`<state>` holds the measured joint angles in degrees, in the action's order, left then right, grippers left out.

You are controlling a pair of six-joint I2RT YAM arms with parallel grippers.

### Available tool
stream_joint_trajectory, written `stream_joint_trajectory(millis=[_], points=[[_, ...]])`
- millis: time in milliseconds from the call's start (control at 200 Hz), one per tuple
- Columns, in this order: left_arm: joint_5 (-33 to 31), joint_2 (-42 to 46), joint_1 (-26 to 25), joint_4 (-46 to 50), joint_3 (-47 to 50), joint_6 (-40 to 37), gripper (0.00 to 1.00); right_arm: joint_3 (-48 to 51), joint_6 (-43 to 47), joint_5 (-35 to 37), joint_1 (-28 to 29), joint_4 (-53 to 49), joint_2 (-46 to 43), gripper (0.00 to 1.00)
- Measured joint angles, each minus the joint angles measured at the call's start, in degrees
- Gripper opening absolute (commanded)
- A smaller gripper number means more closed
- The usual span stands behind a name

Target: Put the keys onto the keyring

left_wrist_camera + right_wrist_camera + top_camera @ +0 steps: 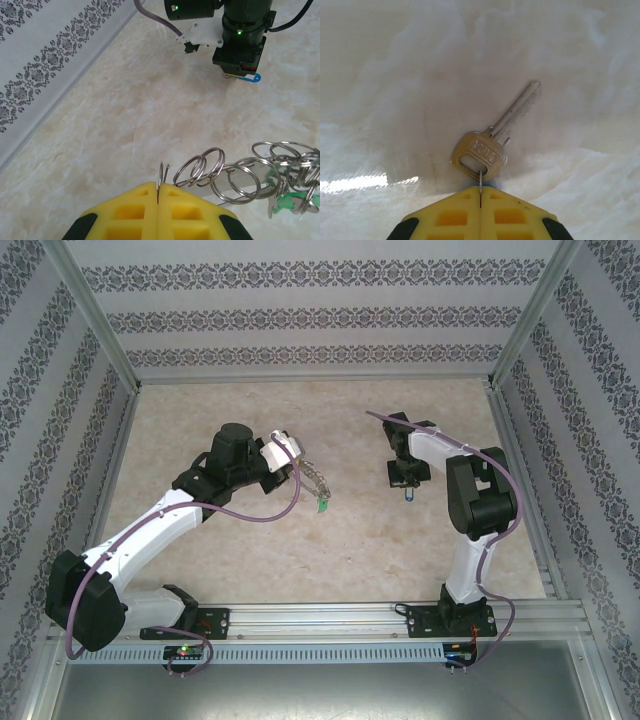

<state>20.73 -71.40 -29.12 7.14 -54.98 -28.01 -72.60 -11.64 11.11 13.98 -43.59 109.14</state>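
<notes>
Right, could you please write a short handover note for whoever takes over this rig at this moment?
Left gripper: shut on the keyring, pinching its thin wire. A string of small split rings hangs along it, with a green-capped key at the far end.
Right gripper: shut on one silvery key, apparently by a thin ring through its head, well apart from the keyring.
Done: at least the green-capped key is on.
Left: bring the silvery key across and thread it on.
</notes>
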Motion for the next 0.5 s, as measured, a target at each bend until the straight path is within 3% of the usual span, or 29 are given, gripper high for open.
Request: stream_joint_trajectory(millis=[215,500], points=[[0.46,-0.02,-0.15,2.64,-0.02,-4.68,0.0,7.08,13.49,-5.05,3.74,4.87,-11.47,0.0],[2.49,-1.53,-0.5,4.02,-1.68,-10.01,0.0,13.86,32.39,-20.81,7.96,11.23,-26.91,0.0]])
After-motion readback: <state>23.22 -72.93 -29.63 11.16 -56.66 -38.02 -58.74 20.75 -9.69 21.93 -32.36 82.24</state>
